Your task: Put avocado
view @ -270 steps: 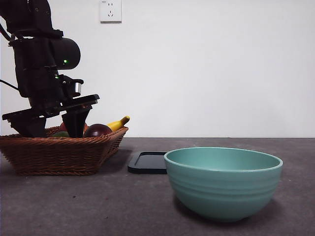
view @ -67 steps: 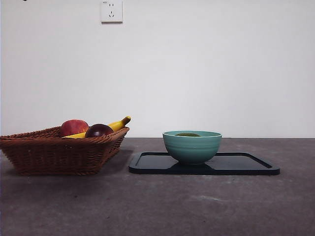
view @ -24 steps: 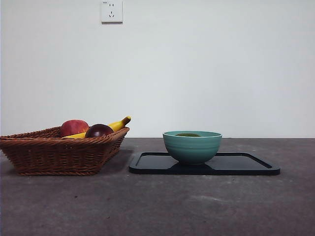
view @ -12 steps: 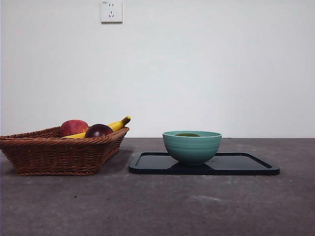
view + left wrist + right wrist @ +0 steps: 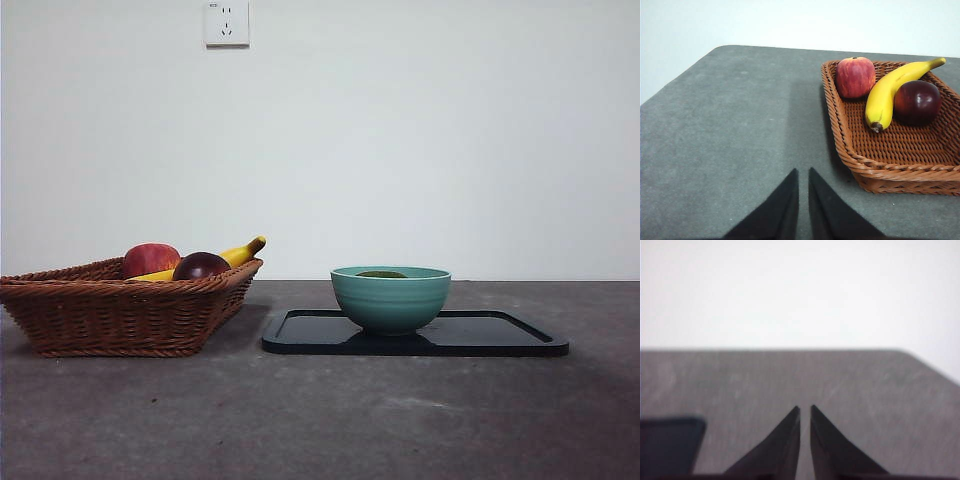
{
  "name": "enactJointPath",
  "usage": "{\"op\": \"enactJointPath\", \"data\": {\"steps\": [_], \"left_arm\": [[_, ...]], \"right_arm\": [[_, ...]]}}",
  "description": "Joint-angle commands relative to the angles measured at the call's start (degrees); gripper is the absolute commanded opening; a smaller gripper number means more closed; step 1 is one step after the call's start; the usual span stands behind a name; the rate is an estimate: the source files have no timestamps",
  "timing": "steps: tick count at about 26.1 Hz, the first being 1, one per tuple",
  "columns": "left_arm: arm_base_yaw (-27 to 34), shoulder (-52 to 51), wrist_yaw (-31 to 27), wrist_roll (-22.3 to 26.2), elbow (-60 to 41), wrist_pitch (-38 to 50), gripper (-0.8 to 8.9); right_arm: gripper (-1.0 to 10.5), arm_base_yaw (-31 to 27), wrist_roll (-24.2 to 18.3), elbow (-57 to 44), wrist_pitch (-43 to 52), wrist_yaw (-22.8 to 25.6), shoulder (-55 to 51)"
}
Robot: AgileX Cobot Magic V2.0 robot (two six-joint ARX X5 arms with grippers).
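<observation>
The avocado (image 5: 381,274) lies inside the teal bowl (image 5: 390,299); only its dark green top shows above the rim. The bowl stands on the black tray (image 5: 500,335) in the front view. My left gripper (image 5: 803,172) is shut and empty above the bare table, beside the wicker basket (image 5: 880,172). My right gripper (image 5: 805,410) is shut and empty over the table, with a corner of the black tray (image 5: 667,442) to one side. Neither arm shows in the front view.
The wicker basket (image 5: 120,310) at the left holds a red apple (image 5: 150,260), a dark purple fruit (image 5: 201,266) and a banana (image 5: 240,251). The same fruits show in the left wrist view: apple (image 5: 855,76), banana (image 5: 890,92), purple fruit (image 5: 917,101). A wall socket (image 5: 226,22) is behind.
Long ago an arm reached into the basket and the bowl stood near the camera. Over the last second nothing on the table has moved, but my right gripper is moving.
</observation>
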Motion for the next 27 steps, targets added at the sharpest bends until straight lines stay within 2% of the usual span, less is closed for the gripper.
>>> {"op": "enactJointPath", "data": {"steps": [1, 10, 13, 19, 27], "left_arm": [[-0.09, -0.02, -0.07, 0.66, -1.16, -0.42, 0.28], [-0.09, -0.02, -0.07, 0.66, -1.16, -0.39, 0.28], [-0.09, -0.02, -0.07, 0.66, -1.16, -0.42, 0.28], [-0.09, 0.00, -0.07, 0.66, -1.16, -0.39, 0.28], [-0.09, -0.02, -0.07, 0.66, -1.16, -0.37, 0.28]], "right_arm": [[0.3, -1.51, 1.84, -2.27, 1.18, -1.55, -0.55], [0.3, -8.24, -0.24, -6.80, 1.22, -2.32, -3.48], [0.3, -9.33, -1.18, -7.06, -1.79, -2.32, -3.48], [0.3, -9.79, -3.15, -7.06, -6.32, -2.54, -3.48], [0.3, -9.79, -1.60, -7.06, -6.16, -3.17, -3.48]]}}
